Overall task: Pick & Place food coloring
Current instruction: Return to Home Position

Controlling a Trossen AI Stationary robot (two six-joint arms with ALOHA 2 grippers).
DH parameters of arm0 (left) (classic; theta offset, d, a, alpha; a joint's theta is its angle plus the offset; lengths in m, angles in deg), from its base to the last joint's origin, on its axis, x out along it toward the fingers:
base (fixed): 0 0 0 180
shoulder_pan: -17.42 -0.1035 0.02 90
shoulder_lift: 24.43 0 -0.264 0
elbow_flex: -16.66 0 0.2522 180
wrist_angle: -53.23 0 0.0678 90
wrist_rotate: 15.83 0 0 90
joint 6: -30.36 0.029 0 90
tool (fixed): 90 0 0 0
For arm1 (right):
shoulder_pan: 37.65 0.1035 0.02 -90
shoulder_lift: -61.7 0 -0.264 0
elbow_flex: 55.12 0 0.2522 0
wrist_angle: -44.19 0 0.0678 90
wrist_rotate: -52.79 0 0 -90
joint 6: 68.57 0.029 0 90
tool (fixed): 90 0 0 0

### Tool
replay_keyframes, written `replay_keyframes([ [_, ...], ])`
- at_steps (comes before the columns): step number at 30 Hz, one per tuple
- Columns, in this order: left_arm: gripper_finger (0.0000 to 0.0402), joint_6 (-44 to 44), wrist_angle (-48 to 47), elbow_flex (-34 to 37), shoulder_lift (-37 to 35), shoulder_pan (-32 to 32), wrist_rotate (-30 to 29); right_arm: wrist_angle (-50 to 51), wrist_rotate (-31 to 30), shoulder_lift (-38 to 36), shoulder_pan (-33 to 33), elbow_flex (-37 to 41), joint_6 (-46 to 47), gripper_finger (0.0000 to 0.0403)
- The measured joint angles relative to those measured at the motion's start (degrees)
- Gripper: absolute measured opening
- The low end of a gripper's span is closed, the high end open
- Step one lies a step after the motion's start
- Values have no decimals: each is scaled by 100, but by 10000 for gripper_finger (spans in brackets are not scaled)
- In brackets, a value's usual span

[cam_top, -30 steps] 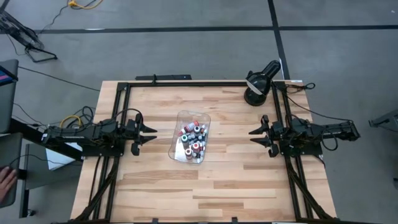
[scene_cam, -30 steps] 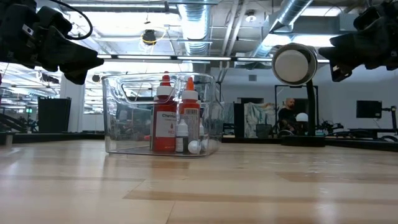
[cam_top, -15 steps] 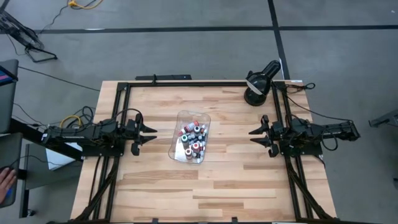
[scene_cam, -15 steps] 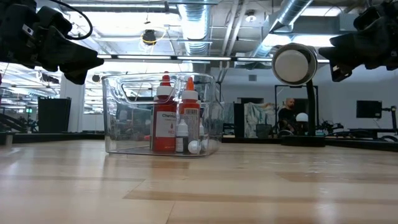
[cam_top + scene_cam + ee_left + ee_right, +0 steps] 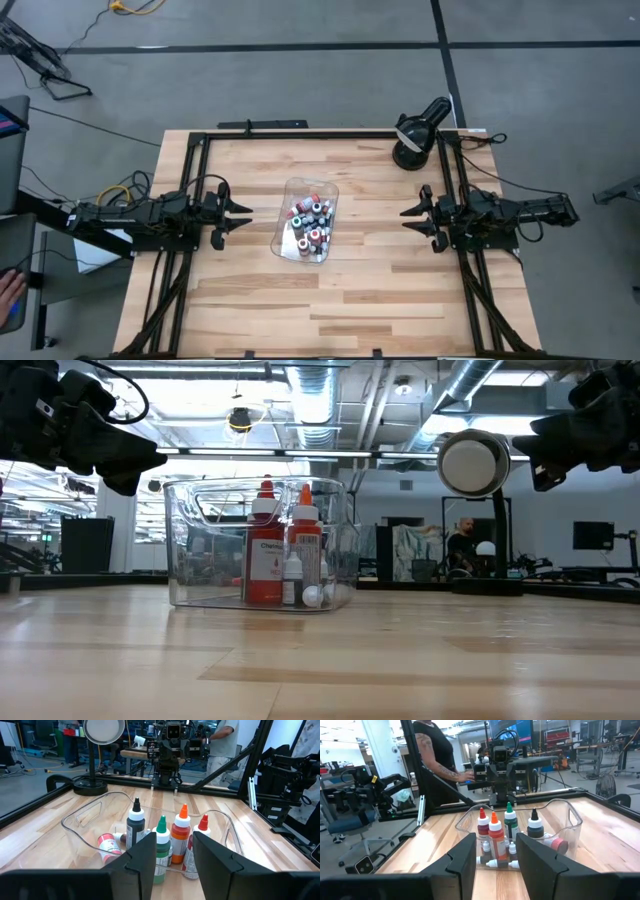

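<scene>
Several food coloring bottles (image 5: 311, 222) with red, orange, green and black bodies are in a clear plastic tray (image 5: 290, 243) at mid-table. Most stand upright; at least one (image 5: 106, 848) lies on its side on the tray floor. The low view shows red and orange bottles (image 5: 285, 550) through the tray wall (image 5: 200, 550). My left gripper (image 5: 248, 216) hovers open left of the tray, pointing at it, with the bottles (image 5: 161, 845) seen past its fingers. My right gripper (image 5: 404, 219) hovers open right of the tray, facing the bottles (image 5: 495, 837).
A black round lamp-like device (image 5: 415, 135) stands at the table's far right corner, and its white disc (image 5: 474, 462) shows in the low view. Black frame rails (image 5: 300, 134) border the table. Bare wood lies near and far of the tray. A person's hand (image 5: 8, 297) is off the table's left.
</scene>
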Motion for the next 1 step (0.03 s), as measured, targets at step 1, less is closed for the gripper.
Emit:
replay_keyframes([
  [1, 118, 1, 0, 2, -2, 1, 0, -2, 0, 2, 2, 0, 2, 129],
])
